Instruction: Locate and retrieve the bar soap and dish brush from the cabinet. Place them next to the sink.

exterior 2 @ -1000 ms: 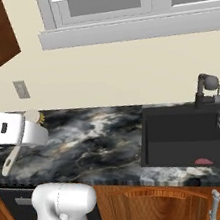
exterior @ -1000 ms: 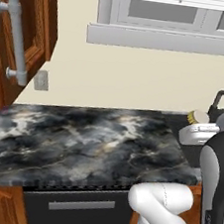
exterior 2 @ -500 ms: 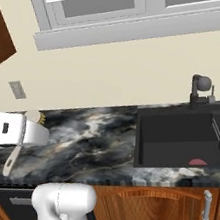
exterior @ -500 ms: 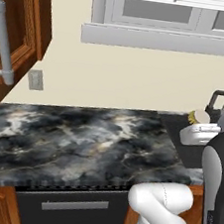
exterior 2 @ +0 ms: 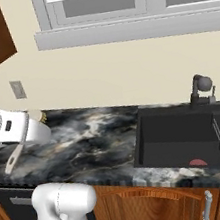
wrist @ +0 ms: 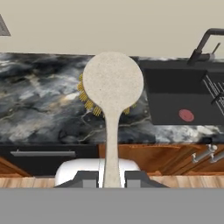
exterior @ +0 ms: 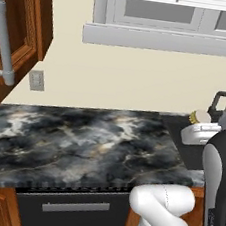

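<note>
Though speckled, dish brush (wrist: 113, 83) (round-headed).

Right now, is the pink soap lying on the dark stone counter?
No, in the hand view the bar soap lies down inside the black sink, beside the counter.

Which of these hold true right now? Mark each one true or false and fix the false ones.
1. The jaws are shut on the dish brush. True.
2. The bar soap lies on the counter beside the wall outlet. False: it lies in the sink basin.
3. The brush head hangs over the marble counter. True.
4. The brush rests in the dish rack. False: it is held in the air by its handle.
5. The cabinet door has a long grey bar handle. True.
</note>
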Motion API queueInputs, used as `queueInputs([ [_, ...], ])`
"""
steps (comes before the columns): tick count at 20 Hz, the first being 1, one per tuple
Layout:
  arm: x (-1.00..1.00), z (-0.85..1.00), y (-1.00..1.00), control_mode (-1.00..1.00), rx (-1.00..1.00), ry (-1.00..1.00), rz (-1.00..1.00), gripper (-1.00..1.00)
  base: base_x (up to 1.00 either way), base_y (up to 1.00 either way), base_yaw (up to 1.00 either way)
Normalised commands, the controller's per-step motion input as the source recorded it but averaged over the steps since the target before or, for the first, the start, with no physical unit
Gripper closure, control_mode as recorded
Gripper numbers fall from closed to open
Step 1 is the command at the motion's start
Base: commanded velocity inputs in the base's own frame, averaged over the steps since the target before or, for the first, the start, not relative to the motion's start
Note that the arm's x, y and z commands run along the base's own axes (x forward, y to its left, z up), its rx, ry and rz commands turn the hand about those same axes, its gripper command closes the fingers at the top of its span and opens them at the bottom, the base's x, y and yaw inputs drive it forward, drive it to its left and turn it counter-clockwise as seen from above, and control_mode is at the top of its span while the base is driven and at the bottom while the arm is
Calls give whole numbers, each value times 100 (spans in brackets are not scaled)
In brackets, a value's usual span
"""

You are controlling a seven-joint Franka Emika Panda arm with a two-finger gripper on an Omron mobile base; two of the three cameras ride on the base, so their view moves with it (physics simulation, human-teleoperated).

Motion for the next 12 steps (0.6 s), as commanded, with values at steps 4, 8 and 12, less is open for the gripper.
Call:
queueInputs([
  [4, 90, -30, -31, -100, 2, 0, 7, 100, 0, 0, 0],
  [8, 100, -49, -38, -100, 1, 8, 7, 100, 0, 0, 0],
  [12, 100, -56, -30, -100, -4, 14, 0, 100, 0, 0, 0],
])
